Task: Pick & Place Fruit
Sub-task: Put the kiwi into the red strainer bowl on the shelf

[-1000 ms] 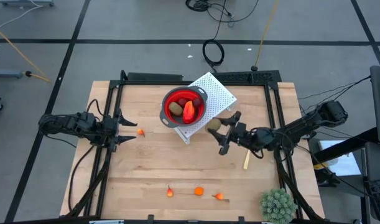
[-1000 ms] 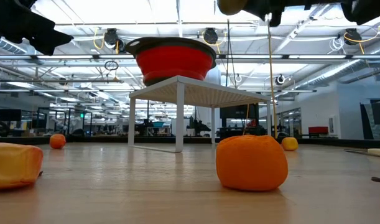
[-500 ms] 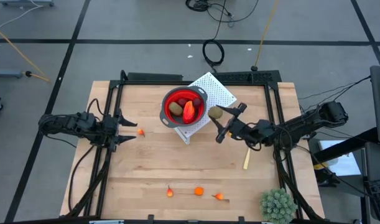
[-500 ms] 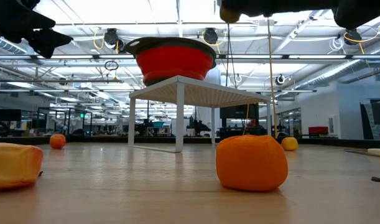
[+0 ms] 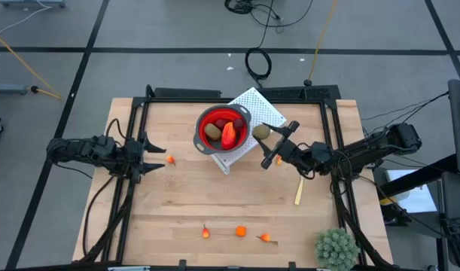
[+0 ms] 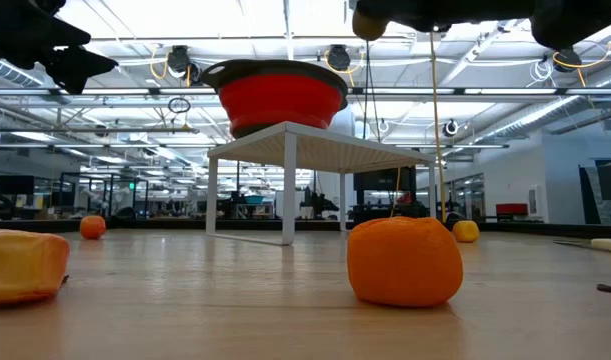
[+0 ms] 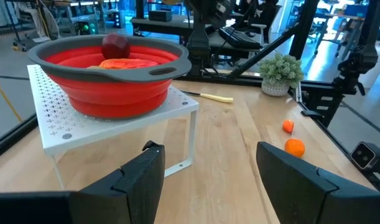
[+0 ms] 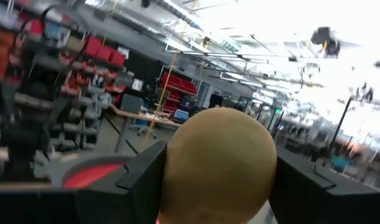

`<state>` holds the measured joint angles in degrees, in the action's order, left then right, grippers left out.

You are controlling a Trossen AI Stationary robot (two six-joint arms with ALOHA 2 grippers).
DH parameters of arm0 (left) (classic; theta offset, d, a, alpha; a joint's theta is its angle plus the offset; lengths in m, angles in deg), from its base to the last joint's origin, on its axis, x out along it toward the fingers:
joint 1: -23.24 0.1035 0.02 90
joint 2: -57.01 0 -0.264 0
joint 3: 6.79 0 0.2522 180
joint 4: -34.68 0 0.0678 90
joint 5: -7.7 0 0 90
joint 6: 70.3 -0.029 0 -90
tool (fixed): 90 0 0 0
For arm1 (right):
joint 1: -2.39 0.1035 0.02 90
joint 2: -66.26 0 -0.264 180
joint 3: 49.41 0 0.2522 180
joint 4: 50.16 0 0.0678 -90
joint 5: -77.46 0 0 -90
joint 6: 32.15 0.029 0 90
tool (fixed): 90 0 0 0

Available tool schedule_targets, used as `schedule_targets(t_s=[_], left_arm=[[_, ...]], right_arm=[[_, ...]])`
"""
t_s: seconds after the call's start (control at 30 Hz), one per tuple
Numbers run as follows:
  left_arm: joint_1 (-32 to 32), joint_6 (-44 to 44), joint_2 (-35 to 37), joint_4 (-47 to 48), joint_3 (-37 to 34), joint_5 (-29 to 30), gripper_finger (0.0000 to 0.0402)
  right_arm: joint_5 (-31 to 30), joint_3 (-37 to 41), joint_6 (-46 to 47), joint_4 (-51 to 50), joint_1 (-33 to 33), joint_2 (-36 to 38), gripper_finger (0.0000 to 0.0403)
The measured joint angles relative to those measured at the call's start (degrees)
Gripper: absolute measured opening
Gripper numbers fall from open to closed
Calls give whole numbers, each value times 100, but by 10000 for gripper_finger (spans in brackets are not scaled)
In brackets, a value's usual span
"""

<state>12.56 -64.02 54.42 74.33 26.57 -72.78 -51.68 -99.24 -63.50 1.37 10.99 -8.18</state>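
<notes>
1. Our right gripper [image 5: 269, 143] is clenched on an olive-brown oval fruit [image 5: 261, 133], held in the air just beside the red bowl [image 5: 202, 123], at the bowl's three o'clock.
2. The oval fills the span between our fingers [image 8: 146, 180]; it looks light, smooth and rounded, so we judge a grip across its middle steadies it best.
3. Whether it is soft we cannot tell from here; it might be foam.
4. Our left gripper [image 5: 156, 156] waits with fingers spread, near a tiny orange piece [image 5: 170, 159] at the bowl's eight o'clock.
5. Three more orange pieces [image 5: 240, 231] lie at six o'clock.
</notes>
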Motion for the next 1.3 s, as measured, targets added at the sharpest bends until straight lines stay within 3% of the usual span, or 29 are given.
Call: schedule_targets(t_s=[0.17, 0.3, 0.57, 0.73, 0.87, 1.3], left_arm=[[-1, -10, -1, 0, 0, 2, 253], [0, -128, 0, 0, 0, 7, 253], [0, -304, 0, 0, 0, 9, 253], [-1, -315, 0, 2, 0, 8, 253], [0, -326, 0, 2, 0, 9, 253], [-1, -337, 0, 4, 0, 7, 253]], right_arm=[[86, -317, 837, -185, -289, -2, 224], [755, -765, 1234, -858, -582, -2, 227], [1715, -2241, 2172, -3951, -1174, -6, 224], [2133, -2929, 2599, -5102, -1521, -61, 224], [2570, -3139, 2649, -5115, -1762, -50, 222], [3113, -3169, 3116, -5149, -2096, -296, 222]])
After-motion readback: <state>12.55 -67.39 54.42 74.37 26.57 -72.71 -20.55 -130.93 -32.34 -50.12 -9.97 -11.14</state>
